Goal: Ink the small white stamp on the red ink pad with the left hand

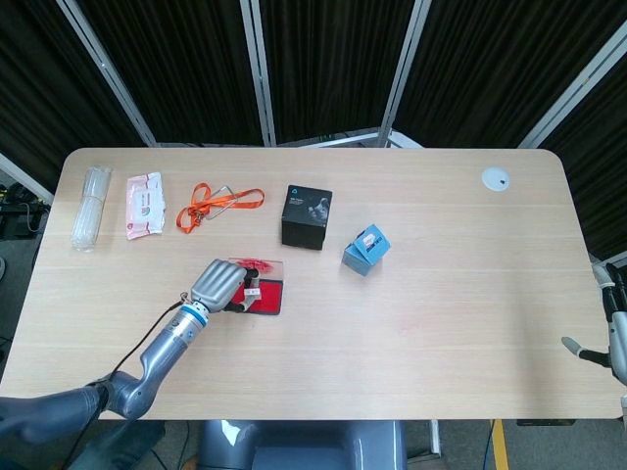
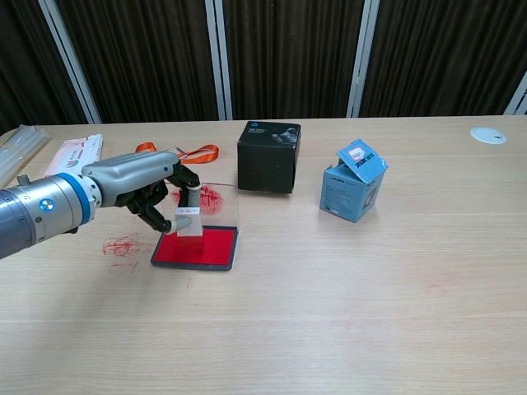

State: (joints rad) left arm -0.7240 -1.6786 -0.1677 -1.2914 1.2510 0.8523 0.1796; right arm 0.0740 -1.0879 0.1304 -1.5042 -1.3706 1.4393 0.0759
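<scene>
While the left hand (image 2: 152, 193) pinches the small white stamp (image 2: 189, 222) upright, the red ink pad (image 2: 206, 248) lies directly below it, apparently touching the stamp's face.

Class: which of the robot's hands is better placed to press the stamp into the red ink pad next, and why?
The left hand: it already holds the small white stamp on the red ink pad. The right hand is held above the table's right edge.
</scene>
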